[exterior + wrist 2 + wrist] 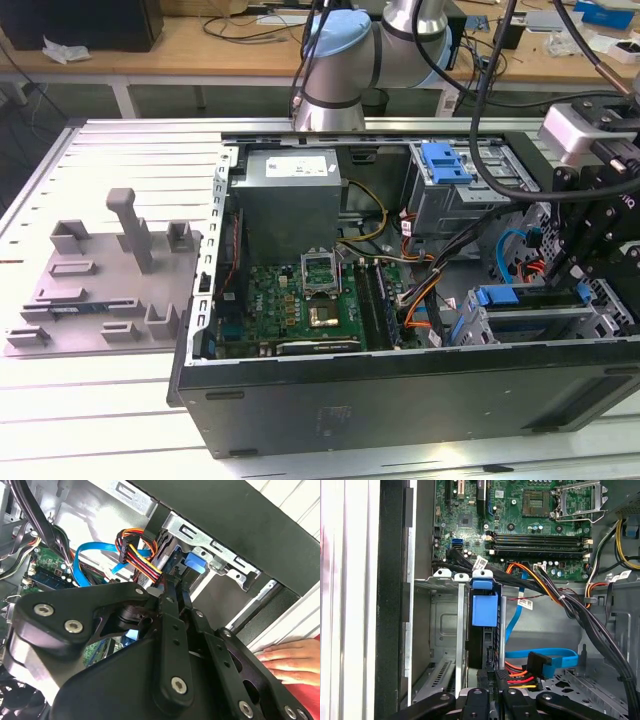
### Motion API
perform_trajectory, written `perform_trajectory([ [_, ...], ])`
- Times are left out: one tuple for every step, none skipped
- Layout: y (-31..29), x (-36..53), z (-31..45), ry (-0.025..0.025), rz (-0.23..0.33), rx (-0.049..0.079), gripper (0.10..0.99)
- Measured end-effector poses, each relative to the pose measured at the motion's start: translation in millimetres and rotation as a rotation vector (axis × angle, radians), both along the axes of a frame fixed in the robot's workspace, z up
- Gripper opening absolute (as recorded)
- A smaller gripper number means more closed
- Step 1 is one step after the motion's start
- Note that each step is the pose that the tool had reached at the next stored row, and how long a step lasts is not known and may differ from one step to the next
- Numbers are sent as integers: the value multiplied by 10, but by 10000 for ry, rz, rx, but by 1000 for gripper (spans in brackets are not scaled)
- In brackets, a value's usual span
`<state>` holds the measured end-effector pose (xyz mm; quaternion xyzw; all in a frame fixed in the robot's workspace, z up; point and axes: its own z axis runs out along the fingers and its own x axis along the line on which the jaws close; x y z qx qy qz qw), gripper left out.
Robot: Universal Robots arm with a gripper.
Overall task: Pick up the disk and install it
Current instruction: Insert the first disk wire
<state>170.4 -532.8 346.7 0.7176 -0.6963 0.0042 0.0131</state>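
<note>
The disk stands on edge in a slot of the metal drive cage at the front corner of the open computer case. Its bright blue bracket faces the motherboard. In the exterior view the bracket shows at the cage near the case's right end. My gripper comes in from the opposite end, with its black fingers close together on the disk's thin edge. The second wrist view shows my gripper tip just short of the blue bracket. In the exterior view the gripper hangs over the cage.
Orange, red and black power wires and blue data cables run beside the cage. A bare blue tab sits on the upper bay. A person's hand rests outside the case wall. A grey fixture plate lies on the exterior view's left.
</note>
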Motion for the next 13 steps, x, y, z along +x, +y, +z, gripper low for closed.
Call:
perform_trajectory([
  [0,0,0,0,0,0,169],
  [0,0,0,0,0,0,169],
  [0,0,0,0,0,0,169],
  [0,0,0,0,0,0,169],
  [2,0,0,0,-2,-1,169],
  [5,0,1,0,-5,-1,169],
  [8,0,0,0,-7,0,169],
  [12,-1,0,0,-10,0,169],
  [12,0,0,0,-10,-1,169],
  [14,0,0,0,-12,0,169],
  [18,-1,0,0,-15,1,169],
  [19,-1,0,0,-16,1,169],
  [20,-1,0,0,-18,0,169],
])
